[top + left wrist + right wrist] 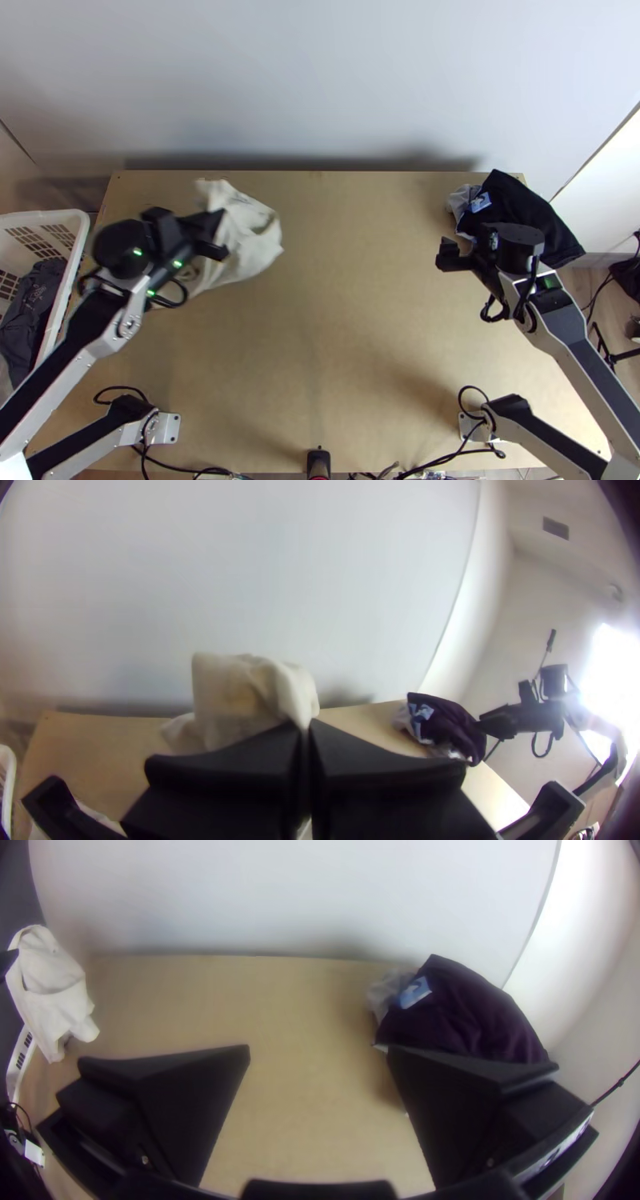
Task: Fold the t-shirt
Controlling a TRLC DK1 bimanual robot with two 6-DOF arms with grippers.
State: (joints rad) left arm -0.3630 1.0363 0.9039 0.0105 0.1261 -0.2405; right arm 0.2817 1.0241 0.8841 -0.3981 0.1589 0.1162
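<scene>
Clock: laid on the desk (344, 344), 12 at its far edge
Black device (318, 462): 6 o'clock, at the near edge, cables beside it
Mounting plates (170, 429): at 8 and 4 o'clock
Basket (78, 240): white, toward 9 o'clock, beside the desk; dark clothes (30, 308) lie in it
Right end effector (448, 254): 2 o'clock; black fingers spread wide, nothing between them
Left end effector (220, 234): 10 o'clock; fingers pressed together, pinching the t-shirt; which part of it I cannot tell
T-shirt (250, 254): cream, 10 to 11 o'clock, bunched and hanging at the left fingertips; whether its lower end touches the desk I cannot tell
Dark cloth (524, 210): 2 o'clock, heaped at the far corner
Grey cloth (459, 200): just beside the dark heap, on its 9 o'clock side
Wall (320, 80): pale, past 12 o'clock
</scene>
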